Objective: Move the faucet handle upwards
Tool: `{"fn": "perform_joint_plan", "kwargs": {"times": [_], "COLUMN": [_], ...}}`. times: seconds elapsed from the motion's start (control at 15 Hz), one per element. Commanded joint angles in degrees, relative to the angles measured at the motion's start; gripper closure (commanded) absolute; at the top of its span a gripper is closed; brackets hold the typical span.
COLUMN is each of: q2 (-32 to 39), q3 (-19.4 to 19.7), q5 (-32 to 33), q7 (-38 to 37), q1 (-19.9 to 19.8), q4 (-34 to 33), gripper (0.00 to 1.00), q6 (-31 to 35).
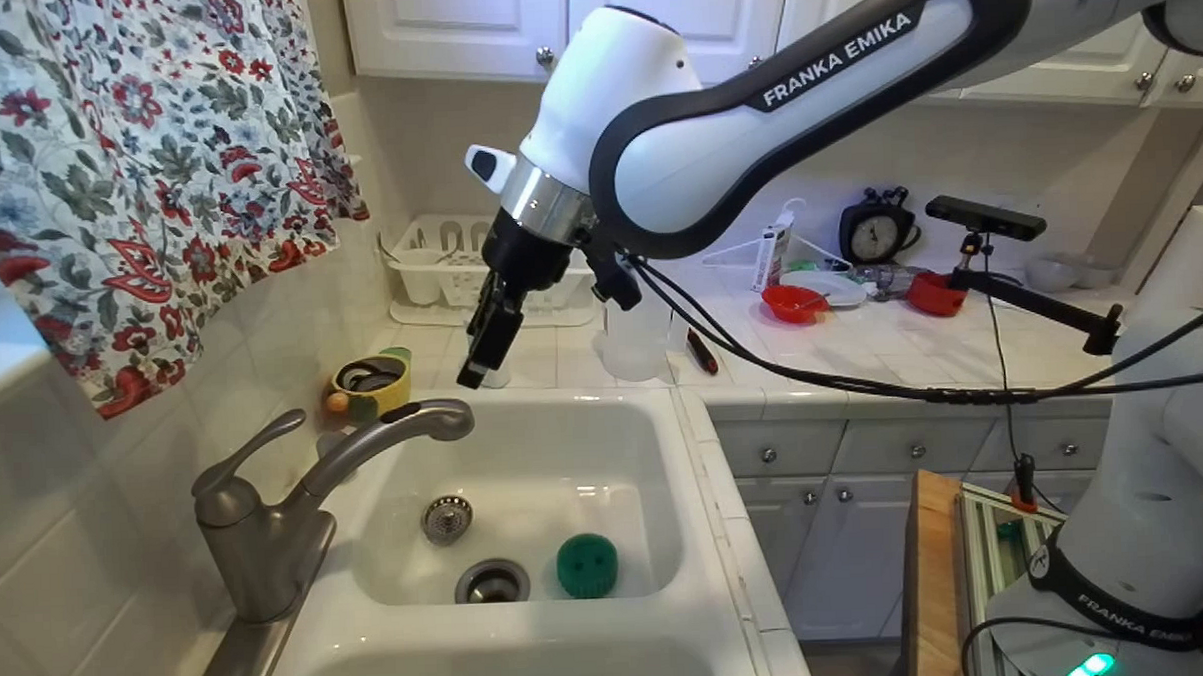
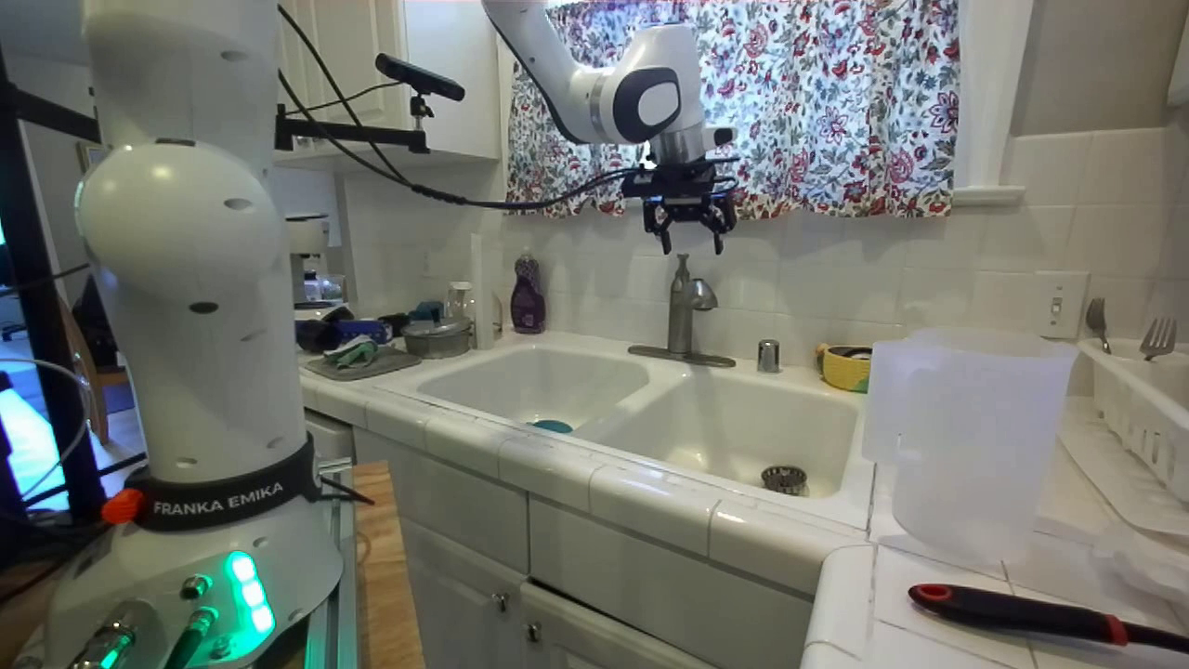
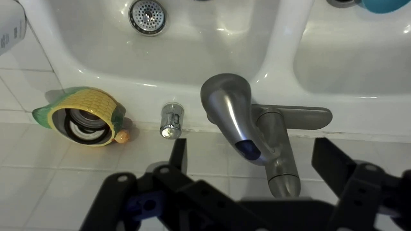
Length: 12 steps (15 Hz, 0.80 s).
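White dbl sink point(image 2: 743, 423). Nearest in wrist view: gripper point(image 3: 250, 150), jaws spread, pinching nothing. Below, apart: faucet handle point(image 1: 252, 453) atop faucet body point(image 1: 249, 565); prob. rigid, slick if wet, moves w/ mild resistance; best nudge free tip point(image 1: 289, 421) from underneath.

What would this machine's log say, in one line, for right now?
goal: raise faucet handle; fingers: open, holding nothing; position: higher than spout; contact: none seen; likely next: approach handle

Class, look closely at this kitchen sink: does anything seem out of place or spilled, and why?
Yes: the strainer lies loose in one sink basin, beside the drain. That looks odd because a strainer normally sits in the drain, which here is uncovered. No spill is evident.
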State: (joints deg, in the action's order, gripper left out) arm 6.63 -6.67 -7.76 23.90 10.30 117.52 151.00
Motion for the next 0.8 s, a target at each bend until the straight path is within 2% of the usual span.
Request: {"fn": "perform_joint_plan", "kwargs": {"times": [0.0,0.07,0.13,0.27,0.33,0.73], "q2": [4.9,5.8,6.9,8.8,9.6,14.3], "q3": [-2.2,-2.9,-3.5,-5.7,-6.9,-13.2], "q5": [1.1,0.4,0.7,-1.0,-1.9,-6.0], "q7": [4.3,6.0,7.0,10.5,12.2,18.1], "q1": [-1.8,-2.4,-2.7,-3.9,-4.5,-7.6], "q4": [-3.9,-4.9,-6.1,-8.6,-9.8,-16.1], "gripper": [0.00,0.00,0.25,0.34,0.43,0.84], "q6": [4.7,5.6,5.6,4.9,4.6,2.7]}}
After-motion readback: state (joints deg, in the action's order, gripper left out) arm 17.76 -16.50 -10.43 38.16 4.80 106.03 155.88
